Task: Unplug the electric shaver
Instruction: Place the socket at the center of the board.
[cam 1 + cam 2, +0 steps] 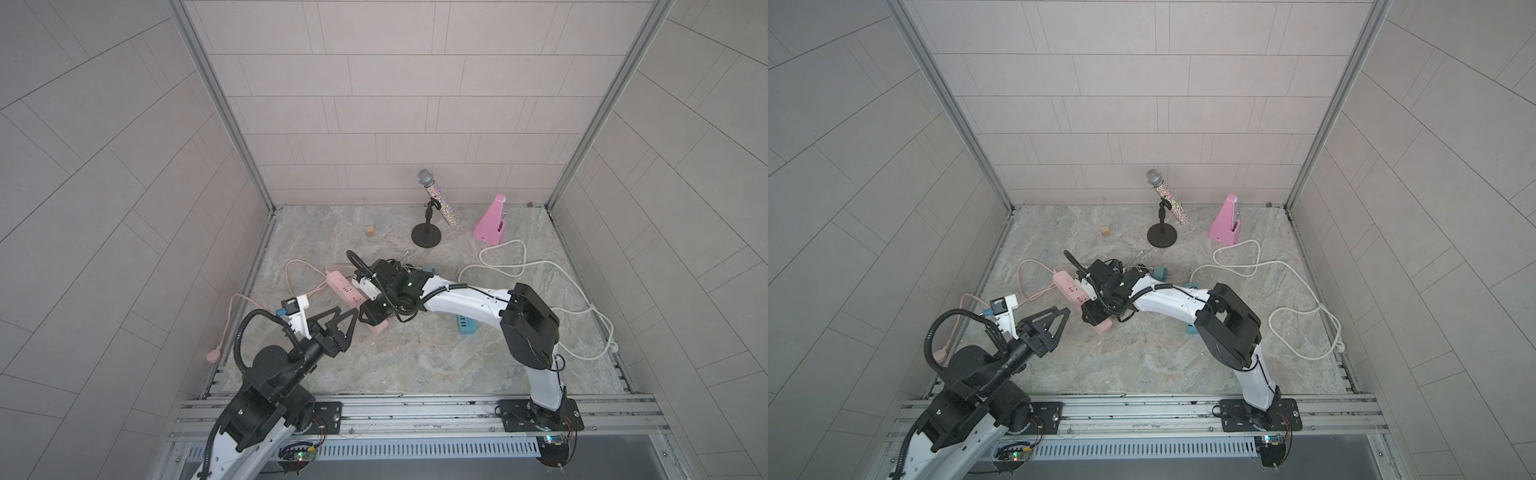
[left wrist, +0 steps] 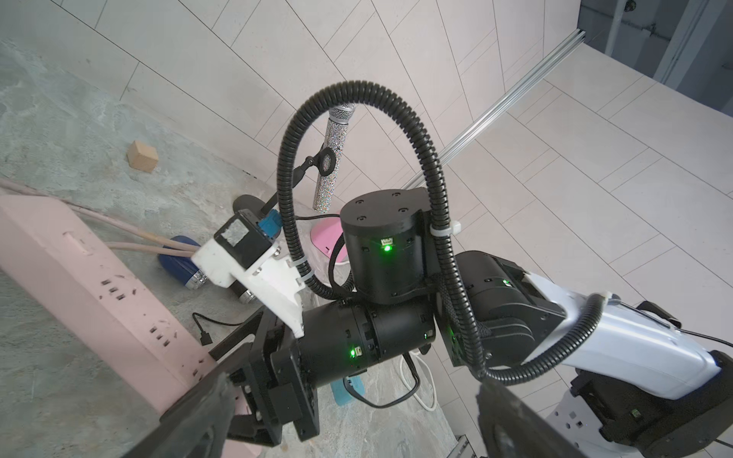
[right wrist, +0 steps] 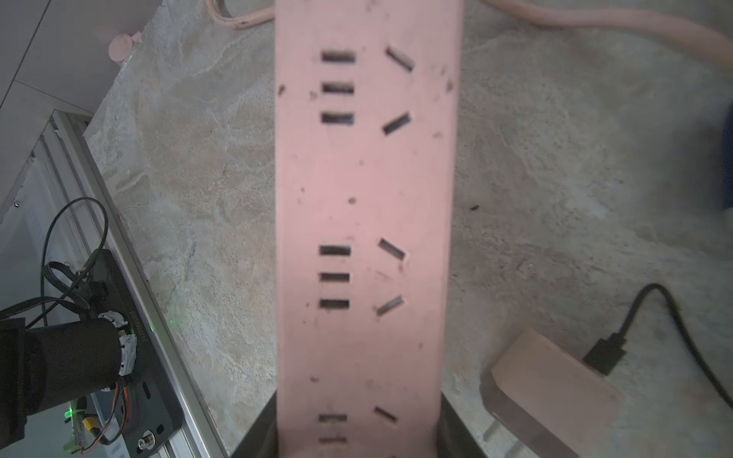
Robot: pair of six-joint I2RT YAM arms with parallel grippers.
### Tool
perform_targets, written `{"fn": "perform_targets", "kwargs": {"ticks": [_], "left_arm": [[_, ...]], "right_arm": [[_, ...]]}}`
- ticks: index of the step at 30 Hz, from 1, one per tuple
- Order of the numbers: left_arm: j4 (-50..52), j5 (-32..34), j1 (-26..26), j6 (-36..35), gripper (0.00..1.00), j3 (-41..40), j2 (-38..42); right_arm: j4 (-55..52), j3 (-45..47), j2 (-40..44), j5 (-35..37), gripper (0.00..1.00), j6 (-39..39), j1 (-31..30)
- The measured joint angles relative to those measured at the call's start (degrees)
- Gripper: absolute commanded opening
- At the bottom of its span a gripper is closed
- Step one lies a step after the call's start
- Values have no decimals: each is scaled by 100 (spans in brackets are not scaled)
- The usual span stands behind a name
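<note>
The right pincer (image 3: 355,432) clamps the pink power strip (image 3: 365,178); the left pincer (image 1: 347,311) hangs wide, empty. The adapter (image 3: 551,384) lies free beside it — a gentle release seems best

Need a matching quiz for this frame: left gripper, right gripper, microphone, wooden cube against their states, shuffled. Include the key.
Things:
1. left gripper
2. right gripper
3. microphone
4. wooden cube

States:
A. tilted, clipped in a black stand
B. jaws wide open, holding nothing
C. lying alone on the table, touching nothing else
D. jaws closed on one end of the pink power strip

Pairs: 1-B, 2-D, 3-A, 4-C
</note>
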State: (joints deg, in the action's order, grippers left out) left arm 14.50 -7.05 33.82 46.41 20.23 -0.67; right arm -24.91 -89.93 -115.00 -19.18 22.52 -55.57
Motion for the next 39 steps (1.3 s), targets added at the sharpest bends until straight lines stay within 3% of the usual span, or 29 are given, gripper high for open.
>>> {"fn": "perform_targets", "kwargs": {"ticks": [7, 20, 23, 25, 28, 33, 39], "left_arm": [[66, 2, 0, -46, 99, 0, 0], [85, -83, 0, -90, 99, 0, 0], [90, -87, 0, -96, 99, 0, 0], [133, -85, 0, -114, 99, 7, 0], [328, -61, 0, -166, 99, 66, 0], [584, 9, 0, -280, 100, 280, 0], [597, 68, 0, -299, 100, 313, 2]], "right_arm": [[-109, -455, -601, 317, 22, 238, -319], [-662, -1403, -1504, 688, 28, 293, -337], [-778, -1698, -1711, 737, 37, 256, -334], [-844, -1823, -1821, 765, 51, 205, -328], [-957, -1943, -1871, 807, 64, 140, -330], [-1047, -2020, -1834, 909, 72, 20, -326], [-1058, -1532, -1239, 933, 74, -28, -236]]}}
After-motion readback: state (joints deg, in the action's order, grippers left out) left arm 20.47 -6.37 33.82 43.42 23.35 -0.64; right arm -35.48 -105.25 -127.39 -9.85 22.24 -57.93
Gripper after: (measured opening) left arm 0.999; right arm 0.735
